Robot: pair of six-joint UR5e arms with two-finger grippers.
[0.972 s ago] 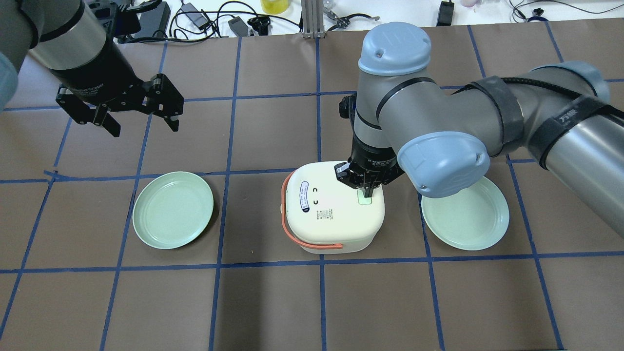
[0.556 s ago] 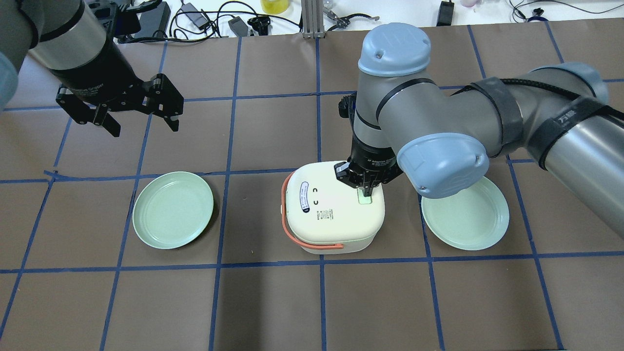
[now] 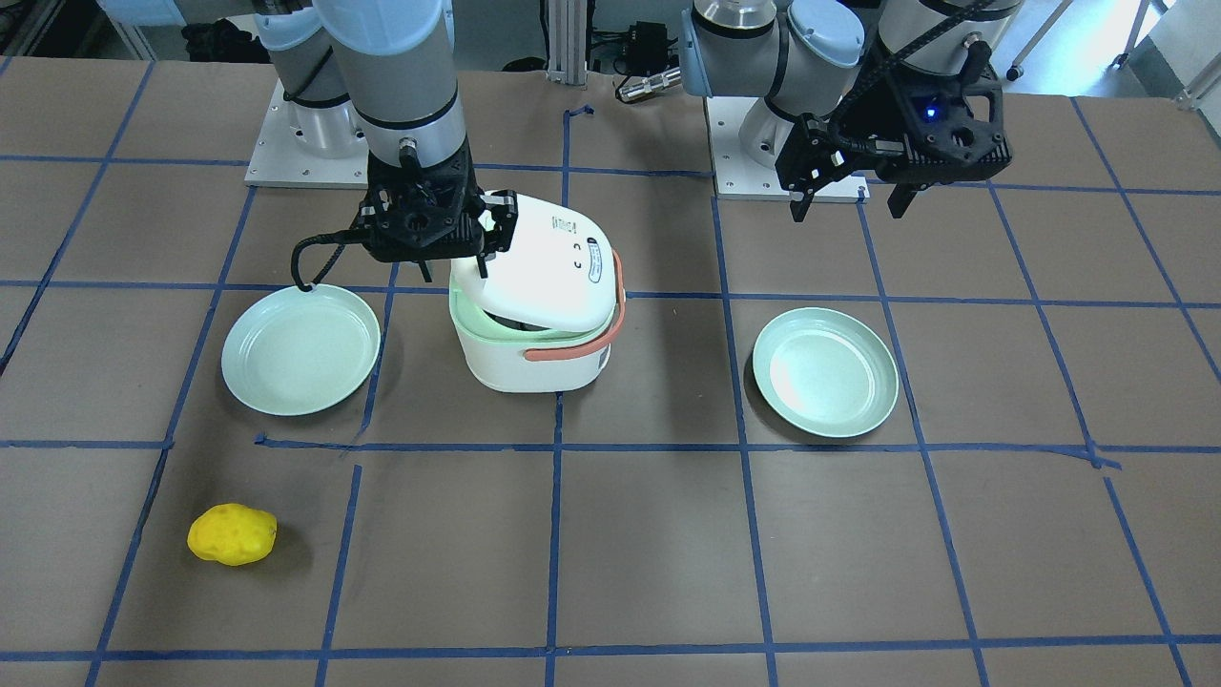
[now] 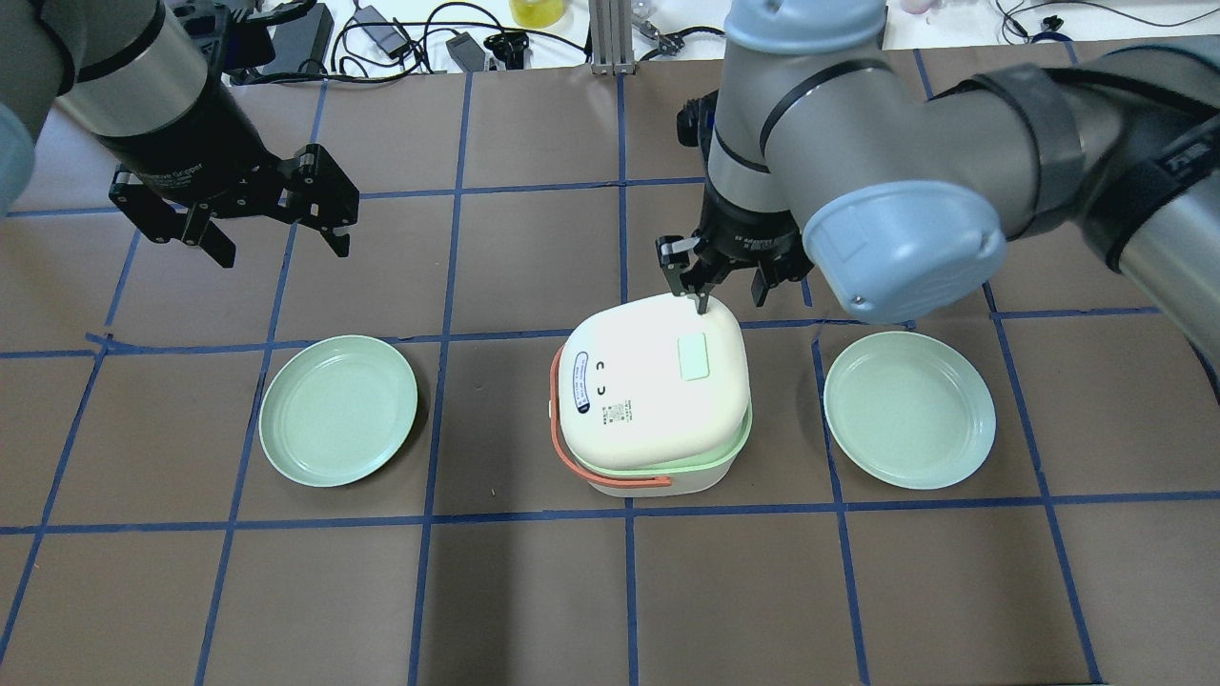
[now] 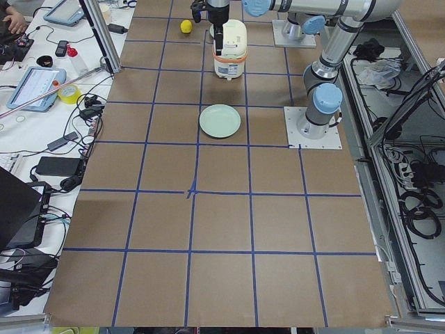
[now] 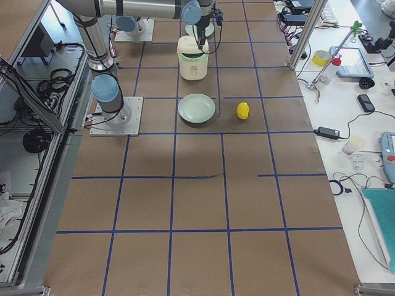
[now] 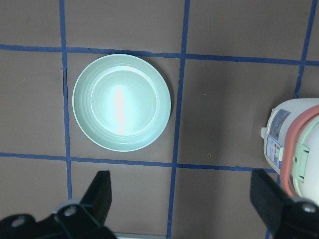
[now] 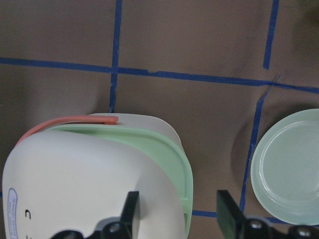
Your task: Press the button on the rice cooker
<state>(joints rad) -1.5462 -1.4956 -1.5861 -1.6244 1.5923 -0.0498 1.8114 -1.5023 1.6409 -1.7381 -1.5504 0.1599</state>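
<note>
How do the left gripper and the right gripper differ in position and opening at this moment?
The left gripper hangs over bare table beyond a plate; the right gripper is by the far edge of the rice cooker's raised lid. The left gripper is spread wider than the right gripper. Both are open and empty.

Two pale green plates sit on the brown, blue-taped table (image 4: 534, 591). Seen from overhead, the first plate (image 4: 338, 410) is at 9 o'clock and the second plate (image 4: 909, 410) at 3 o'clock. Black cables (image 4: 400, 33) trail at 11 o'clock. From the front, a lumpy yellow object (image 3: 232, 534) lies at 7 o'clock.
</note>
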